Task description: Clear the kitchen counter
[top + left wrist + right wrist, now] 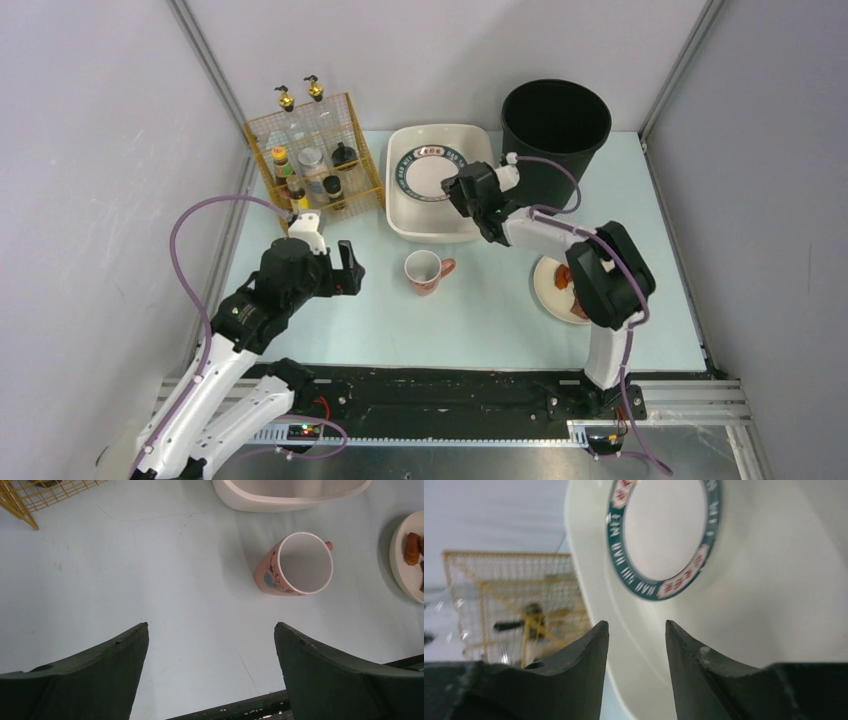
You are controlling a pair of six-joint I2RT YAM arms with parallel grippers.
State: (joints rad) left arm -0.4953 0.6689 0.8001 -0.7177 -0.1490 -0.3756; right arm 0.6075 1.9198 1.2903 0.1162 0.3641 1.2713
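Kitchen counter [470, 325], white basin [400, 226] at its back.
Basin holds 1 green-rimmed plate [425, 172]; empty pink mug [425, 270] just in front. Left gripper [211, 630], wide apart, front-left of it; right gripper [636, 626], narrowly parted, above it.

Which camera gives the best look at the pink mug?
The left wrist view: the pink mug is close, upright, empty, flowers visible. The top external view shows it small, from above; the right wrist view misses it.
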